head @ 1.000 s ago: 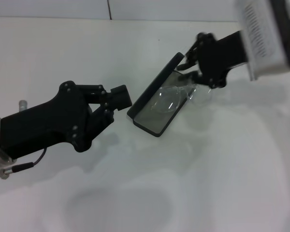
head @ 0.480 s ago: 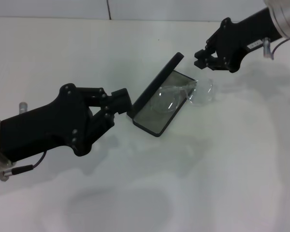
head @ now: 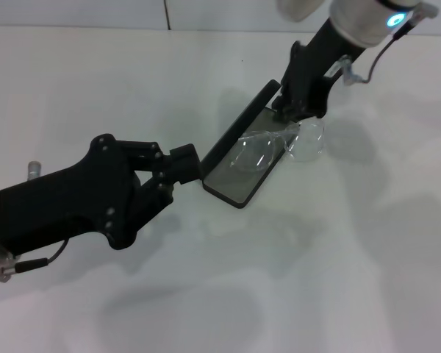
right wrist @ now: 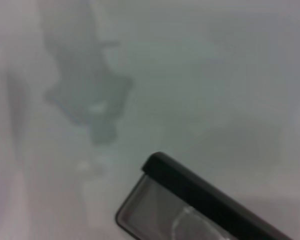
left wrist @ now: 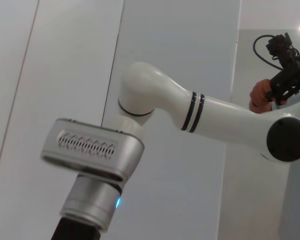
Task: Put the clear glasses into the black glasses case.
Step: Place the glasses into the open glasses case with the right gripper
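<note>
Nearest above the white table (head: 367,265), the left tool (head: 193,163) hovers clear of the rectangular black hard-shell glasses case (head: 239,151), lid raised. Transparent plastic clear glasses (head: 279,147) lie half in, long axis skewed, one end overhanging toward the right tool (head: 294,110), closer above; its jaw state is unclear.

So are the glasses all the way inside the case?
No, the glasses lie partly in the open case, with one end sticking out over its edge onto the table.
</note>
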